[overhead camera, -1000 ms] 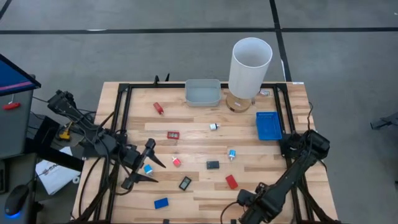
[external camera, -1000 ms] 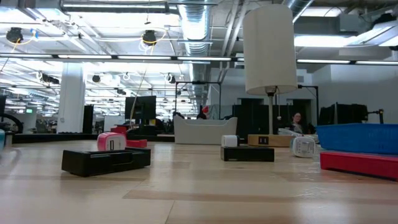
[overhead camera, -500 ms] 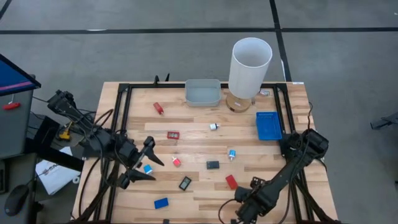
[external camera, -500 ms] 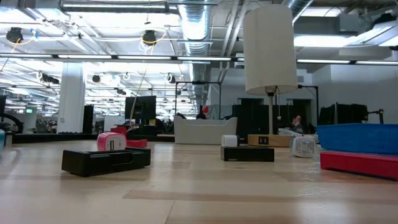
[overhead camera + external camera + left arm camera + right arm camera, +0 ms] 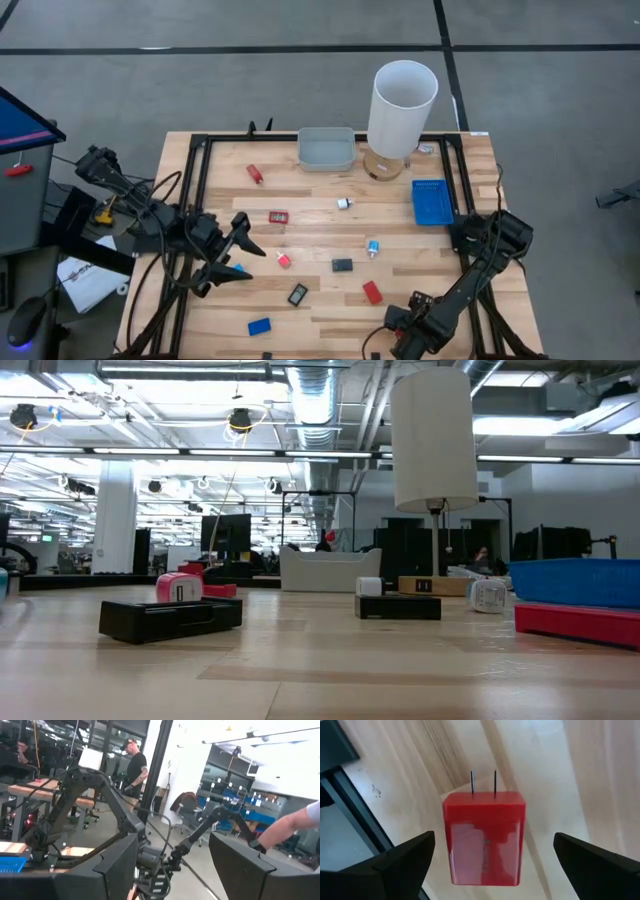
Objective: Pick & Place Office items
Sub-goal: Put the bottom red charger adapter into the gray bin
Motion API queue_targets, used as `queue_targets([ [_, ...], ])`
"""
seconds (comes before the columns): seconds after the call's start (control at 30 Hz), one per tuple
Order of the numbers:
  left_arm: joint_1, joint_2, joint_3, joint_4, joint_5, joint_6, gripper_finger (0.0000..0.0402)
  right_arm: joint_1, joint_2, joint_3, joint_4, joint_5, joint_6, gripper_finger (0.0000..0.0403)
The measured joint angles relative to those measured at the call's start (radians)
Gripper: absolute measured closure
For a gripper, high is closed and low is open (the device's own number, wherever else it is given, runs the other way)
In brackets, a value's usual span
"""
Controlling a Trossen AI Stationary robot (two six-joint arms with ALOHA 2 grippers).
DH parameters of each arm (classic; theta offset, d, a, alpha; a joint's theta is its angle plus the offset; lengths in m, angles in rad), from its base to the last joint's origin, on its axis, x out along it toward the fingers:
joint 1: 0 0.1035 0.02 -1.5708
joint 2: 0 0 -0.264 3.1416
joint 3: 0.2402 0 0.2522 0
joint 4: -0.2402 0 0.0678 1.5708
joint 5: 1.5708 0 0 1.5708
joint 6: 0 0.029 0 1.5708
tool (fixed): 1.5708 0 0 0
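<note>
Right end effector [image 5: 490, 855] hangs with fingers spread wide on either side of a red block [image 5: 484, 838] with two metal prongs, which lies flat on the wooden surface [image 5: 400, 250], touched by neither finger. Left end effector [image 5: 238, 255] is spread too, near the surface's left side, over a small blue-and-white piece [image 5: 238, 268]. Other office items lie scattered between the arms.
</note>
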Motion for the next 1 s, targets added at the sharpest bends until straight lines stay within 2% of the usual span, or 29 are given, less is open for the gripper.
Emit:
queue_targets([
  [0.27, 0.000, 0.000, 0.000, 0.018, -0.003, 0.007, 0.0158, -0.004, 0.001, -0.003, -0.037, 0.015, 0.010, 0.0009],
  [0.6, -0.001, 0.000, 0.000, 0.017, -0.008, 0.003, 0.0158, -0.004, 0.002, -0.018, -0.032, 0.022, -0.009, 0.0066],
  [0.73, -0.002, 0.000, 0.000, -0.003, -0.008, 0.003, 0.0158, -0.004, 0.002, -0.029, 0.029, 0.021, -0.009, 0.0100],
  [1.0, -0.002, 0.000, 0.000, -0.146, -0.011, -0.028, 0.0163, -0.027, 0.002, -0.029, 0.250, 0.018, -0.016, 0.0166],
])
